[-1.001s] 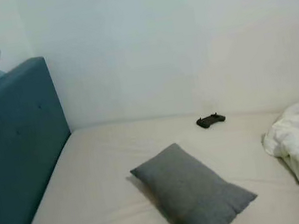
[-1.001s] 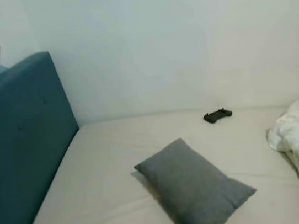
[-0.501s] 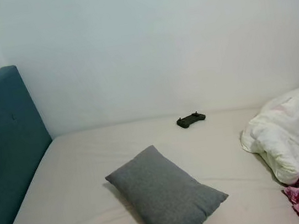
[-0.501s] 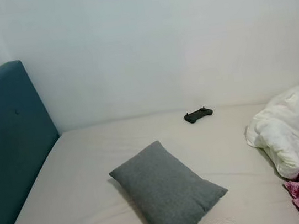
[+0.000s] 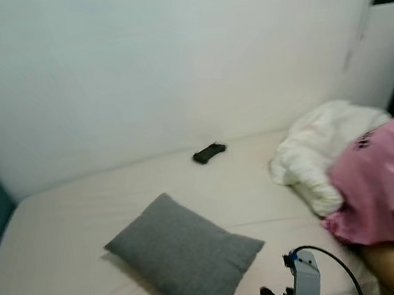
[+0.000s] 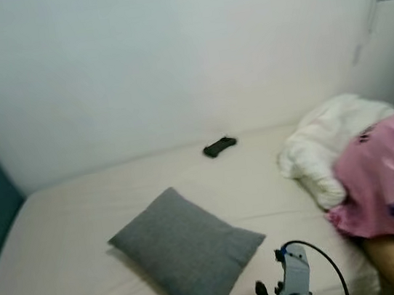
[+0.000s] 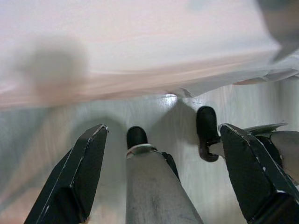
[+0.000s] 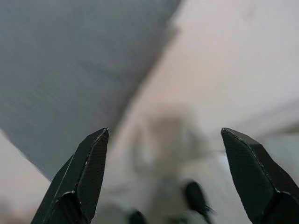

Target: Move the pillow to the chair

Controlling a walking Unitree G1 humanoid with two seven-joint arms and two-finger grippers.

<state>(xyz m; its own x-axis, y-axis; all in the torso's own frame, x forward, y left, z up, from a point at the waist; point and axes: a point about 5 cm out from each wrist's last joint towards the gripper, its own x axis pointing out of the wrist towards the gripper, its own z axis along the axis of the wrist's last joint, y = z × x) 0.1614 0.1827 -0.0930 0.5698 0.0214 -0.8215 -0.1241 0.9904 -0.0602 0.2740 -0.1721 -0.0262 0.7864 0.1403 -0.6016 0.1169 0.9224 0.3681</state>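
The wide cream-sheeted bed (image 5: pixel 69 231) carries the grey rectangular fabric pillow (image 5: pixel 183 256), lying flat near the front edge, well apart from the crumpled white duvet (image 5: pixel 322 148) and the small black game controller (image 5: pixel 209 153) by the wall. The pillow looks light, soft and squashy (it would likely sag from one pinch), so a corner or short edge seems the best hold. The right gripper (image 8: pixel 163 177) hovers over its edge, fingers spread wide; the left gripper (image 7: pixel 161 175) is likewise spread. No writing is readable.

Cream bed (image 5: pixel 81 208) carries grey pillow (image 5: pixel 183 256), black controller (image 5: pixel 209 153), white duvet (image 5: pixel 322 148)
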